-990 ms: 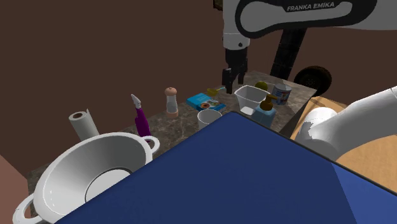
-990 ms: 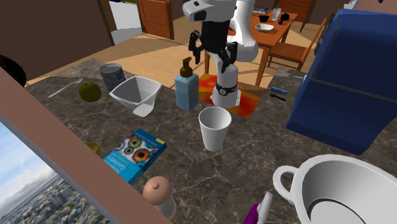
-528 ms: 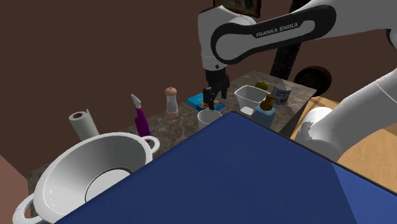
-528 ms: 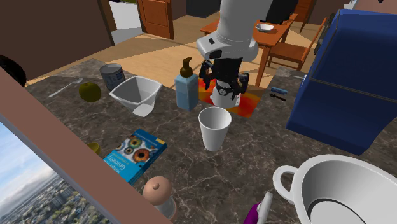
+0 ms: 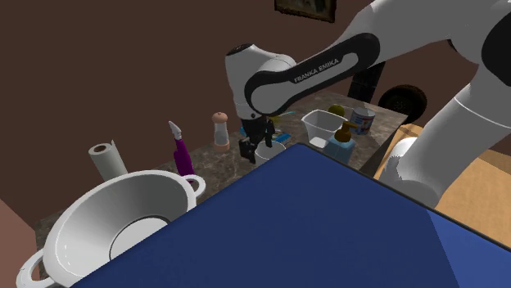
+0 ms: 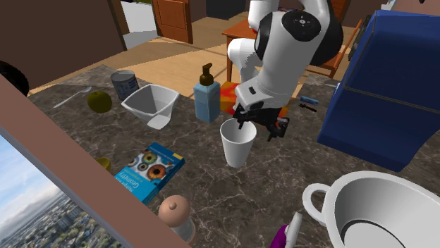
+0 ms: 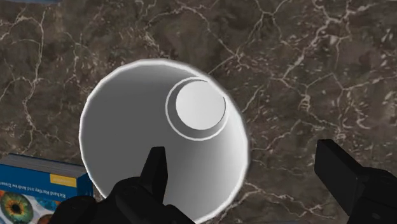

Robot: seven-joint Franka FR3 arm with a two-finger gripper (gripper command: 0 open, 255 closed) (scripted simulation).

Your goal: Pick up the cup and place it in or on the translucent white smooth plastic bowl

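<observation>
Pincer [image 6: 259, 125] released over the white cup [image 6: 237, 144], middle of the frame.
One finger is over its mouth, the other beyond the rim. Sink lower, then clench softly on the wall so it keeps upright on the table [image 6: 296, 172].

In the second exterior view, the cup [image 6: 238, 143] is standing on the counter [image 6: 296, 169] at mid-frame. The bowl [image 6: 151, 103] is sitting to its upper left, with the soap bottle [image 6: 207, 96] standing just right of the bowl. The can [image 6: 125, 84] and round fruit [image 6: 99, 101] are sitting farther left. The book [image 6: 149, 170] is lying lower left of the cup.
</observation>
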